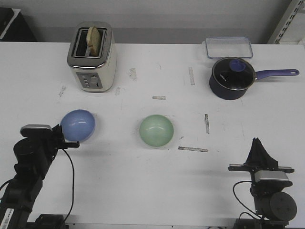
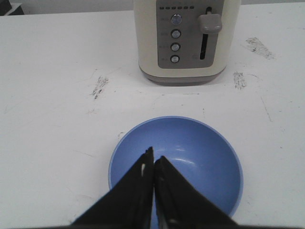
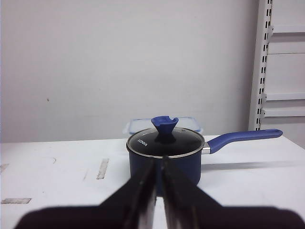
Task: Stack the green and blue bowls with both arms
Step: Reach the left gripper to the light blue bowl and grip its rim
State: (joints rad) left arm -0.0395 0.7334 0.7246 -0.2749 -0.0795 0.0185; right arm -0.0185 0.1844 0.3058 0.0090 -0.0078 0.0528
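The blue bowl (image 1: pixel 78 125) sits upright on the white table at the left, in front of the toaster. The green bowl (image 1: pixel 156 131) sits upright near the table's middle, well apart from it. My left gripper (image 1: pixel 66 140) hovers at the blue bowl's near rim. In the left wrist view its tips (image 2: pixel 153 156) are shut over the blue bowl (image 2: pixel 195 157), holding nothing. My right gripper (image 1: pixel 258 144) stands shut and empty near the front right, far from both bowls. In the right wrist view the right gripper (image 3: pixel 158 163) points toward the saucepan. The green bowl shows in neither wrist view.
A cream toaster (image 1: pixel 92 56) with bread in it stands at the back left. A dark navy saucepan (image 1: pixel 231 78) with a lid and long handle is at the back right, and a clear container (image 1: pixel 228 47) lies behind it. Tape strips (image 1: pixel 192 149) mark the table.
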